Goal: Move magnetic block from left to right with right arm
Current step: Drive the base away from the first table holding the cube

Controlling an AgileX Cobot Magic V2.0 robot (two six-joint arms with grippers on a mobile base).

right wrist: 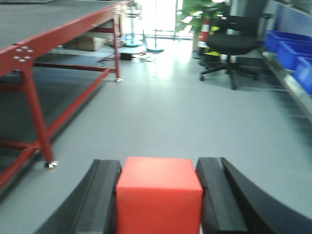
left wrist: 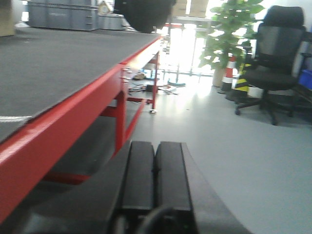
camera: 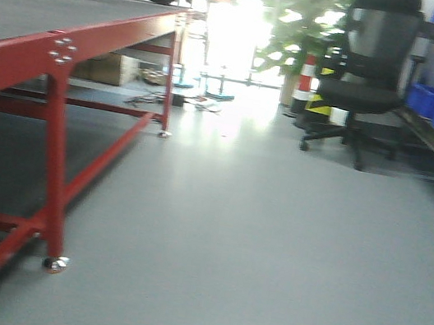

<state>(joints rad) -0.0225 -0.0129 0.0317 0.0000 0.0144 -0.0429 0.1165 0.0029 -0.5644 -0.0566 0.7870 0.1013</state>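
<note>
Jaws of the right arm grip the magnetic block between both black fingers, held off the red bench, floor beyond. Meanwhile the left jaws are pressed together, empty. Pick-up looks done; setting down at right remains.

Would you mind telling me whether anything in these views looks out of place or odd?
Nothing serious. The magnetic block sits square between the right gripper fingers, yet that wrist view looks out over the floor, with the red table off to one side. Loose clutter lies on the floor near the table's far end.
</note>
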